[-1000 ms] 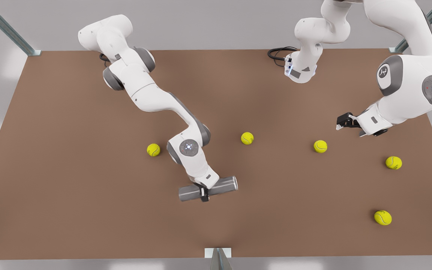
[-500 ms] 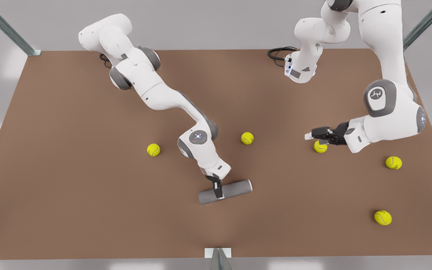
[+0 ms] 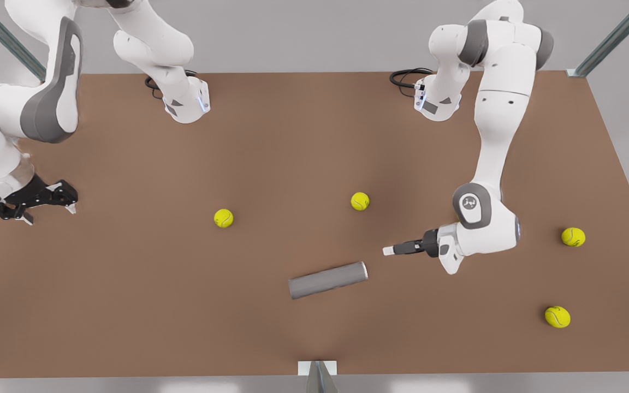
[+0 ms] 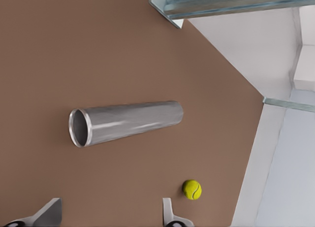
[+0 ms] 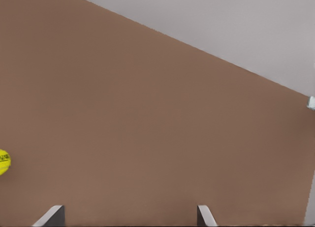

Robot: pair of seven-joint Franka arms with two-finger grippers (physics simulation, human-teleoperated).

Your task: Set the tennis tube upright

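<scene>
Left wrist view: left gripper (image 4: 110, 214), jaws wide and holding nothing, faces the hollow rimmed end of the tennis tube (image 4: 127, 123), which lies flat on the table (image 4: 59, 49) just ahead. Right gripper (image 3: 47, 207), jaws also wide and unloaded, hangs well apart from it.

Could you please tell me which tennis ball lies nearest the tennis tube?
The ball beyond the tennis tube's end on the front view's right; the others lie farther off.
</scene>
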